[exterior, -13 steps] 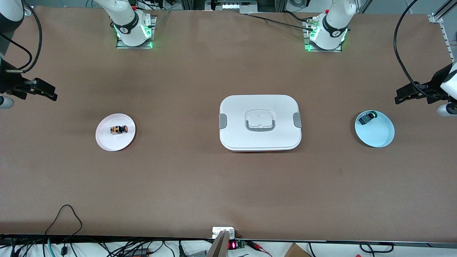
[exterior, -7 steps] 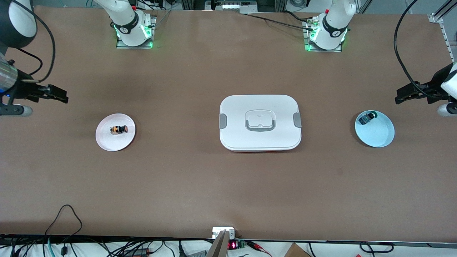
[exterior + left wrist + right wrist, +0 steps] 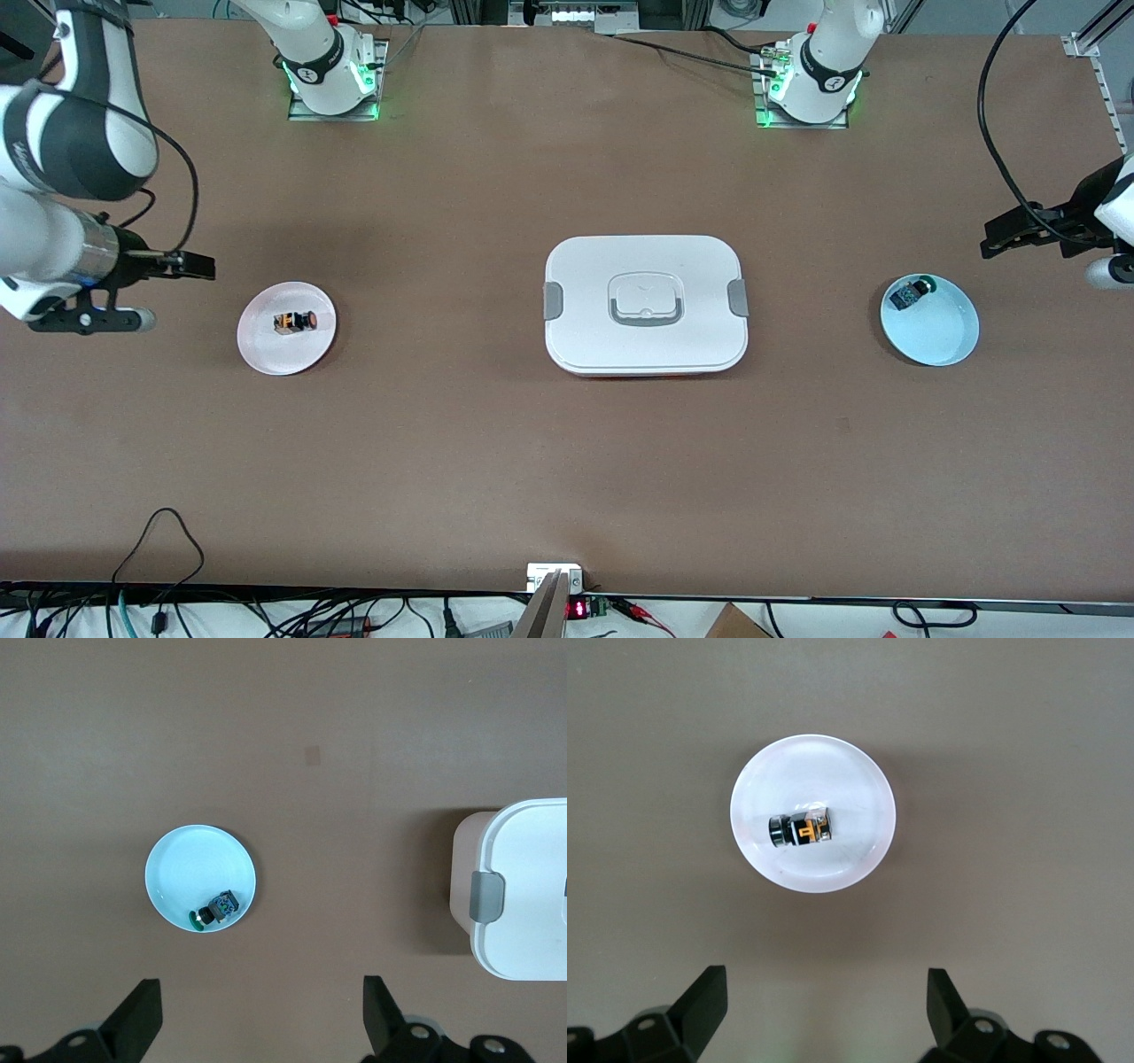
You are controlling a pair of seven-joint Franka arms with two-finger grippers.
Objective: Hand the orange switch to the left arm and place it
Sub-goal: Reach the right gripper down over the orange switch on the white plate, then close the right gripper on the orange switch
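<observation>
The orange switch (image 3: 293, 321) lies on its side on a pale pink plate (image 3: 266, 350) toward the right arm's end of the table; it also shows in the right wrist view (image 3: 800, 829). My right gripper (image 3: 197, 265) is open and empty, up in the air over bare table beside that plate; its fingertips (image 3: 709, 992) frame bare table. The white box (image 3: 645, 303) sits mid-table. My left gripper (image 3: 997, 237) is open and empty, waiting over the table near a light blue plate (image 3: 943, 341).
The light blue plate (image 3: 177, 870) holds a small blue-bodied, green-capped switch (image 3: 908, 293), also seen in the left wrist view (image 3: 215, 911). The box's clip end (image 3: 489, 896) shows in the left wrist view. Cables lie along the table's near edge.
My right arm has swung in from the table's end toward the pink plate, its gripper now closer to it. The left arm has not moved.
</observation>
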